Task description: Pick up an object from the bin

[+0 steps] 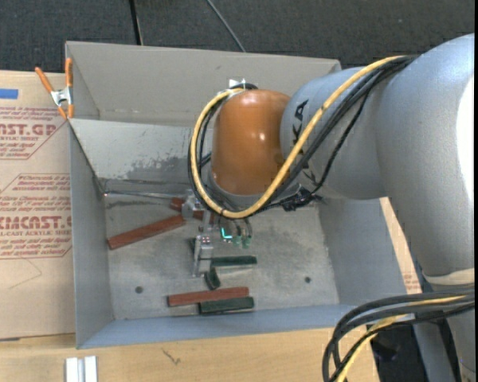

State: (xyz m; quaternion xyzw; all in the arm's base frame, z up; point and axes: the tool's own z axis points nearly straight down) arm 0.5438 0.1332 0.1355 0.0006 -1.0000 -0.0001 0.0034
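My gripper point(205, 259) hangs below the orange wrist cover, low over the middle of the bin floor. A small dark green flat piece point(237, 261) lies just to its right, touching or nearly touching it. Close in front of the gripper a red-brown bar point(207, 297) lies flat, with a dark green bar point(225, 307) along its near side. To the left, a red-brown bar lies slanted; its far end comes close to the gripper.
The slanted bar's left end points towards the bin's left wall. The arm and its cables cover the bin's right and back part. Bare floor shows at the front left and right of the gripper.
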